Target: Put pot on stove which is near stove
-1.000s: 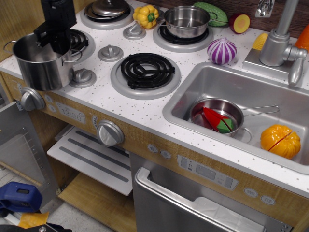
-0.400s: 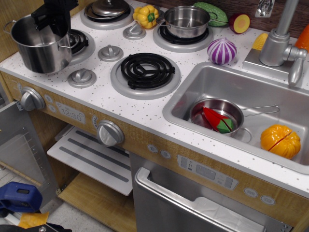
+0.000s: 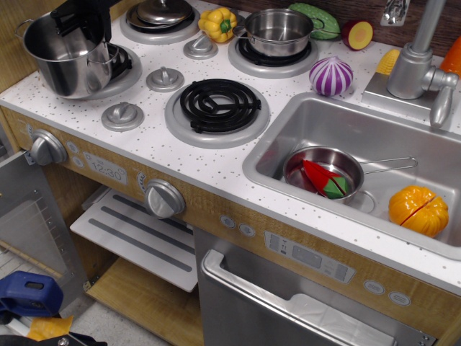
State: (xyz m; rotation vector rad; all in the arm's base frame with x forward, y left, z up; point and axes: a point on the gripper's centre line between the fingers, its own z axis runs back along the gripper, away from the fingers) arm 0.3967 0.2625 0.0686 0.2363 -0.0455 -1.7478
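Observation:
The tall steel pot (image 3: 57, 65) is at the far left of the stove (image 3: 155, 140). It is tilted, with its base over the edge of the left front burner (image 3: 124, 68). My black gripper (image 3: 92, 36) comes down from the top left and is shut on the pot's right rim, next to a loop handle. The front middle coil burner (image 3: 218, 105) is bare. The gripper's fingertips are partly hidden by the pot's wall.
A wider shallow pot (image 3: 277, 30) sits on the back right burner, and a lid (image 3: 164, 11) on the back left one. A yellow pepper (image 3: 218, 24) and a purple onion (image 3: 330, 76) lie nearby. The sink (image 3: 288, 119) holds a saucepan (image 3: 324, 173) and an orange squash (image 3: 418, 210).
The gripper has carried the pot from the stove's front left corner back onto the left front burner, and the pot now tilts.

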